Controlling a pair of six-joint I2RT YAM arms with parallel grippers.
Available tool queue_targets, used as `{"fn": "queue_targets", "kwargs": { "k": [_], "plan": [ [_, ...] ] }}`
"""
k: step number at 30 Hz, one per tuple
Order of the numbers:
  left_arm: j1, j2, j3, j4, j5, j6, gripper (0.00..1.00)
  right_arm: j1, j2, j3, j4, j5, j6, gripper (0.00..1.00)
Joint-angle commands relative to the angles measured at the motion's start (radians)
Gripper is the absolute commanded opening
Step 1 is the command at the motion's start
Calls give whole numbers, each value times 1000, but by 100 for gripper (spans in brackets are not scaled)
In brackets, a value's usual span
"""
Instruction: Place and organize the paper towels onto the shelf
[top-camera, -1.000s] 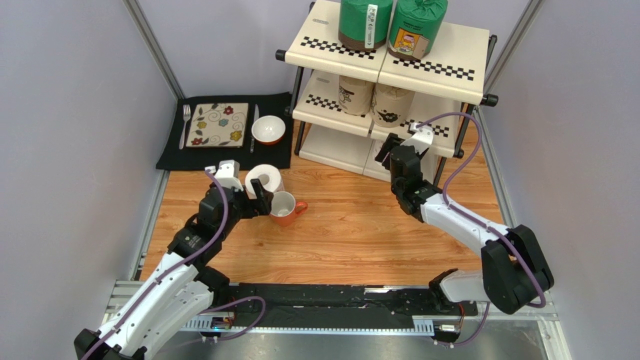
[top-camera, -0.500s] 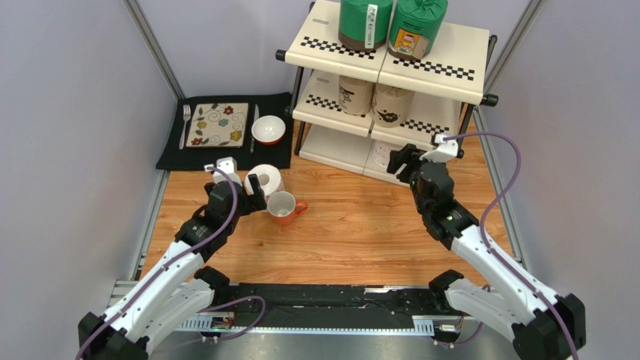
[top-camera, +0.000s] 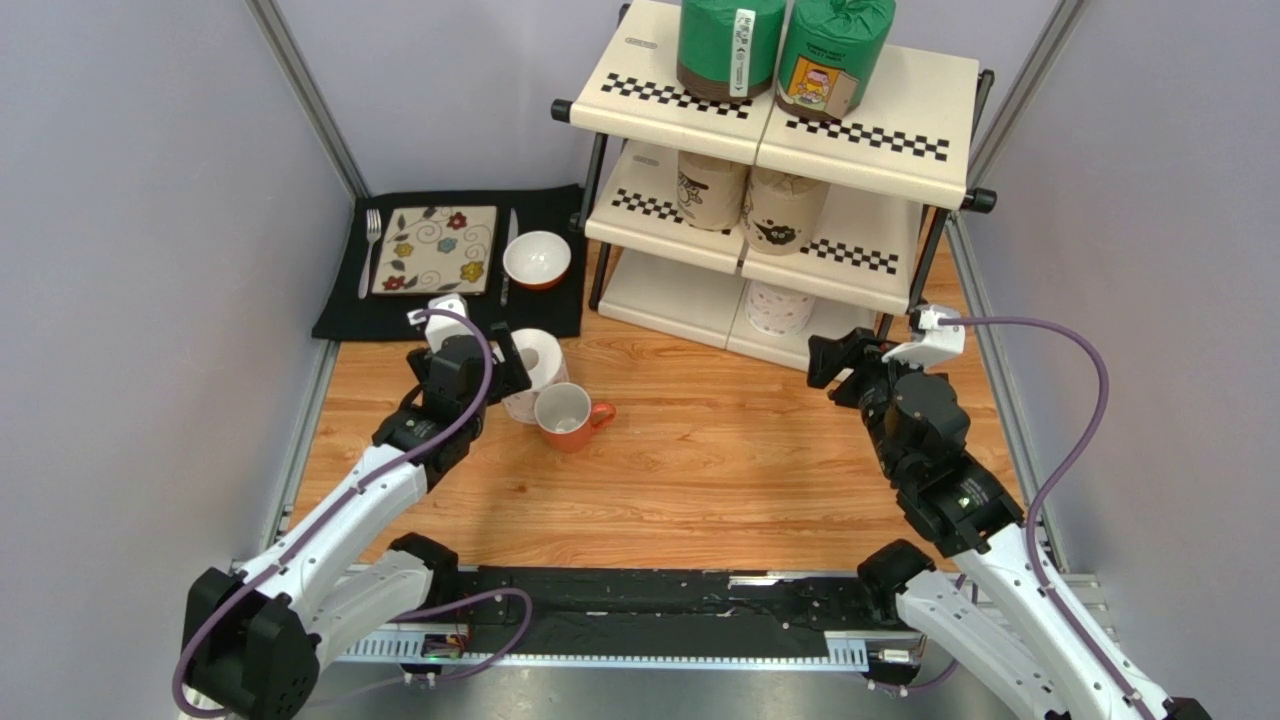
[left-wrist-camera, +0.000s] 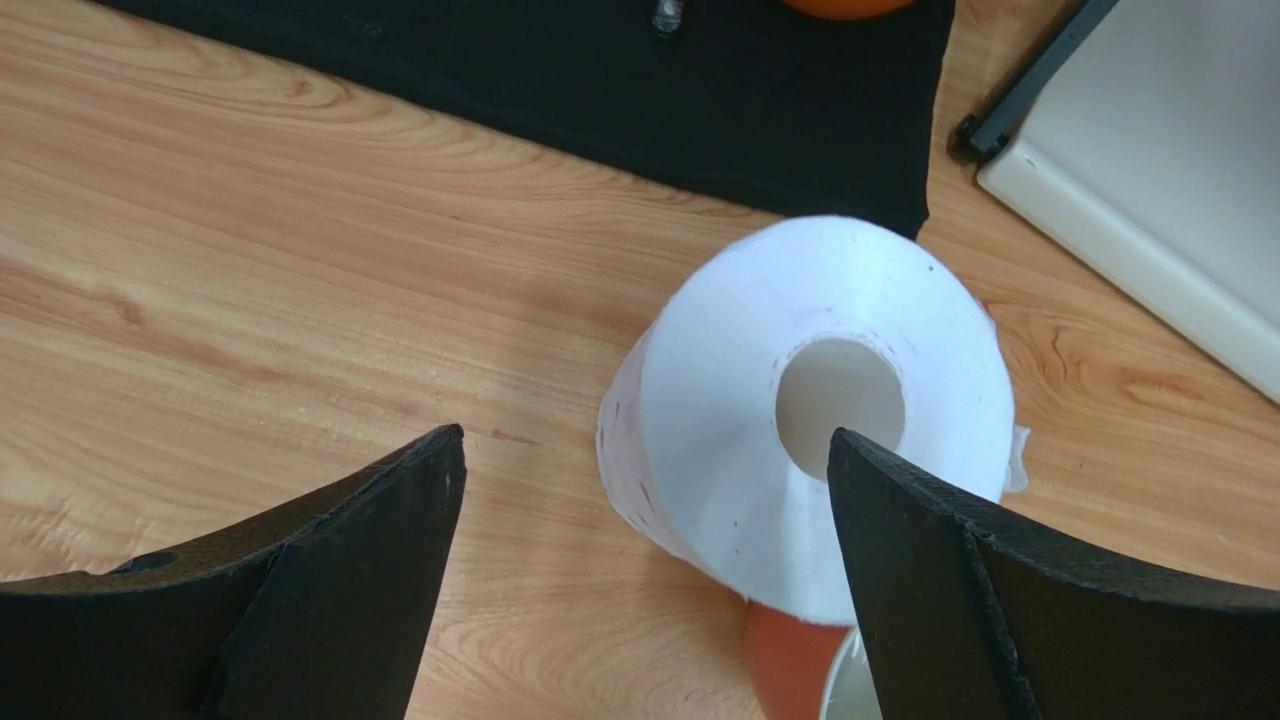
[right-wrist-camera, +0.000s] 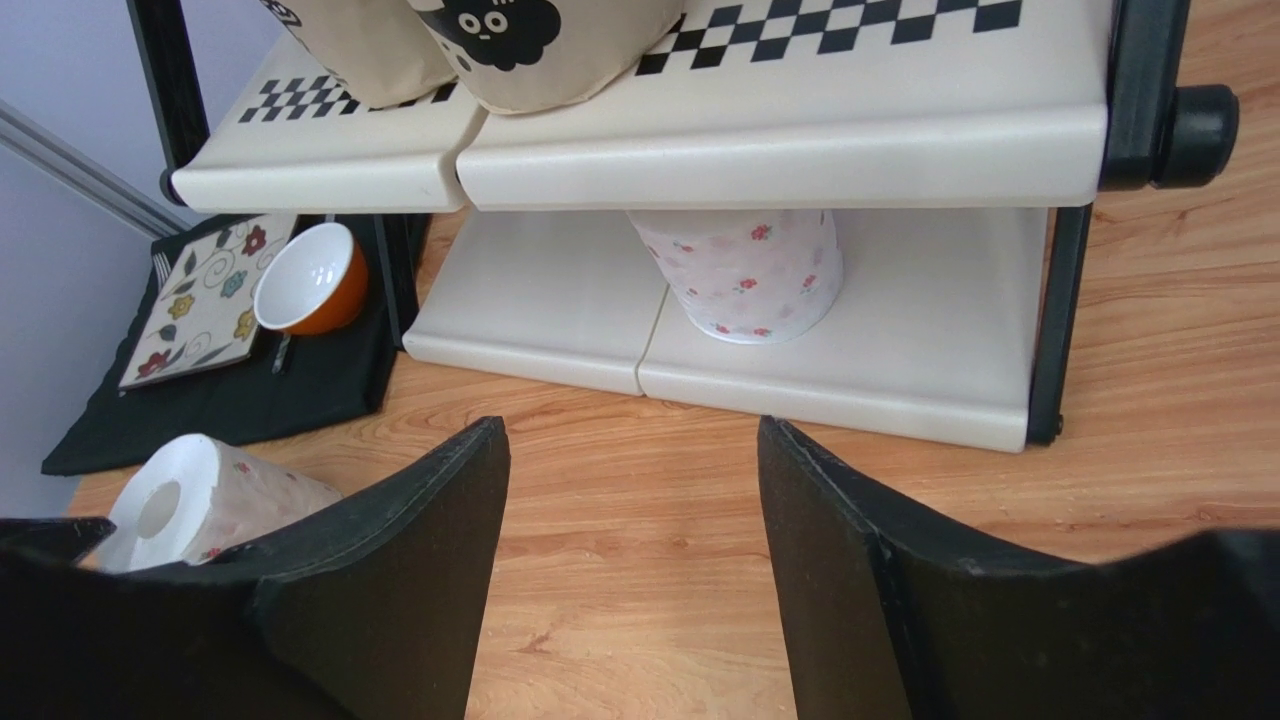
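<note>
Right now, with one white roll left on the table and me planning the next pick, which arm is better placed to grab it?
Left. The left tool hangs open just to the left of the white roll, not centred on it. The right tool is open and empty across the table, facing the shelf.

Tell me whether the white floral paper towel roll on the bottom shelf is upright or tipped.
Upright: the white floral paper towel roll stands on its flat end on the cream bottom shelf panel.
</note>
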Motion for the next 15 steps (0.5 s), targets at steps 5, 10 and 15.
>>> {"fn": "queue_targets", "kwargs": {
  "k": [5, 10, 15],
  "plan": [
    [75, 68, 26, 117, 85, -38, 99, 6, -37, -15, -82, -3, 22, 65],
    [91, 116, 32, 142, 137, -47, 98, 6, -52, -14, -96, 13, 19, 65],
    [94, 151, 34, 163, 131, -40, 98, 6, -66, -14, -112, 27, 20, 64]
  ]
}}
